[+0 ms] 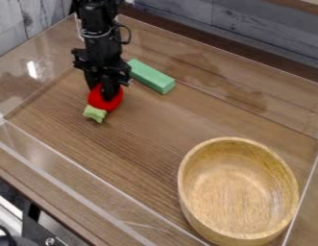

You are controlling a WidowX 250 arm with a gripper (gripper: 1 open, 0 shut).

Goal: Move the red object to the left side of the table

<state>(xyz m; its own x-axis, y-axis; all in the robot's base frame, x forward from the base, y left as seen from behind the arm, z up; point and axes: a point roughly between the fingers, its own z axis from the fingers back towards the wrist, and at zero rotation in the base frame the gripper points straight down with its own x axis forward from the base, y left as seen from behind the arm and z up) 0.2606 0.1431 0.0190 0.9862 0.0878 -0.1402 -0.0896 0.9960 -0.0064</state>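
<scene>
We are looking down at the table point(148, 163) and taking the wooden bowl point(238, 187) as our landmark; the gripper point(109, 93) is standing well apart from the bowl, up toward the far left from it, and is pointing straight down. Its fingers are pressing together on the red object point(105, 97), and we are reading that as a firm hold with no slack left in the jaws. The red object is sitting low against the tabletop, well away from the bowl and far to its left; its light-green end point(96, 113) is poking out below the fingers on the near side. A flat green block point(154, 76) is lying just beside the gripper, on the side nearer the bowl's far edge.

We are judging the task as still under way; the object is already lying well over to the left of the bowl, and what is remaining, as far as we are able to tell, is moving it farther left, letting go and lifting clear.

The fingers are covering the upper part of the red object; whether it is resting on the wood or hanging just above it we cannot tell. The arm is running out of the top edge; the bowl's near outer wall is being cut off at the bottom.
</scene>
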